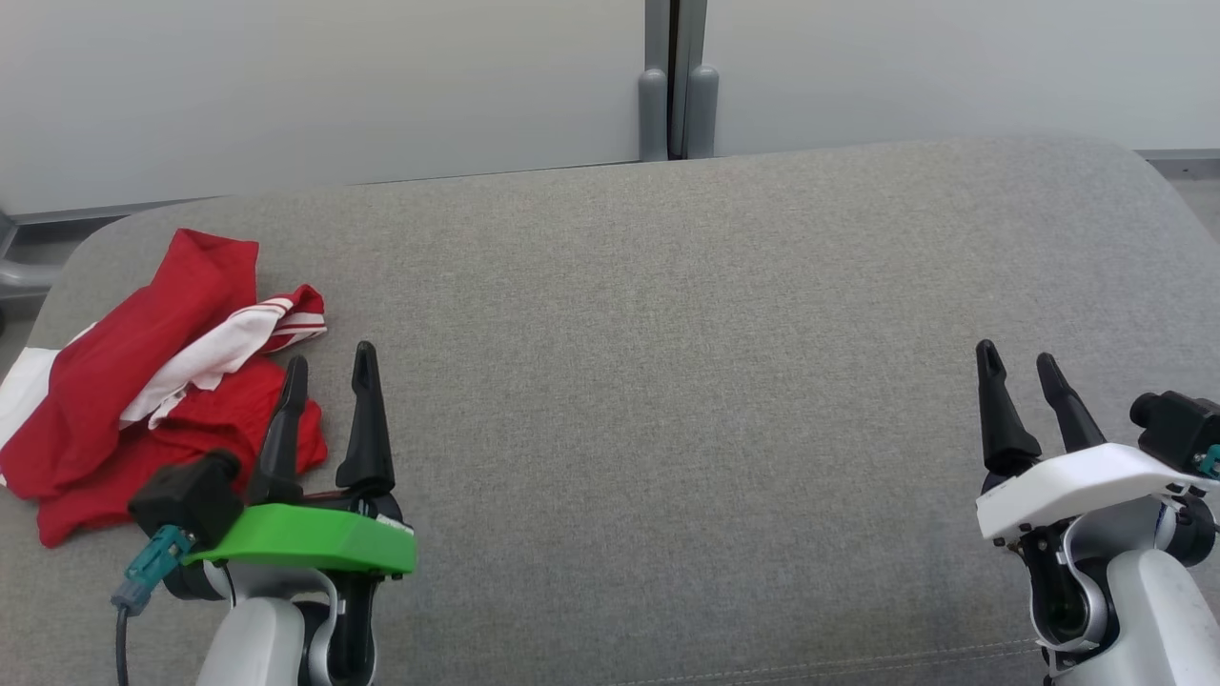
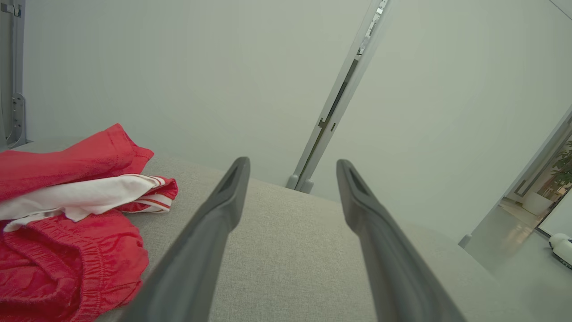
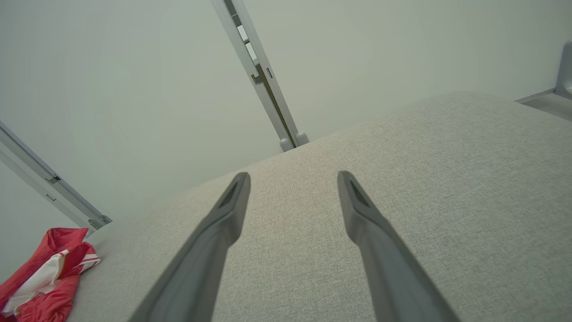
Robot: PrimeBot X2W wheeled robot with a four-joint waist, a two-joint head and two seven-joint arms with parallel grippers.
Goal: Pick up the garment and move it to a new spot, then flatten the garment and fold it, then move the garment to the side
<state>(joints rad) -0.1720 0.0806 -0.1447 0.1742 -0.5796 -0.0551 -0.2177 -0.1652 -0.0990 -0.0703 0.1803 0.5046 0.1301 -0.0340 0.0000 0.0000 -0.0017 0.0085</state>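
- The garment [image 1: 143, 381], red with white panels and striped trim, lies crumpled in a heap at the far left of the grey fabric-covered bench [image 1: 667, 333], close to its left edge.
- In the left wrist view the garment [image 2: 67, 214] shows a gathered red waistband (elastic, by the look of it) nearest the camera.
- The left gripper [image 1: 330, 360] is just right of the heap with its fingers spread wide and nothing between them; its left finger overlaps the red cloth in the head view, though contact cannot be told.
- The right gripper [image 1: 1016, 354] is at the near right, well apart from the garment, jaws wide and empty.
- Behind the bench stands a pale wall [image 1: 334, 86] with a grey upright post [image 1: 677, 86].
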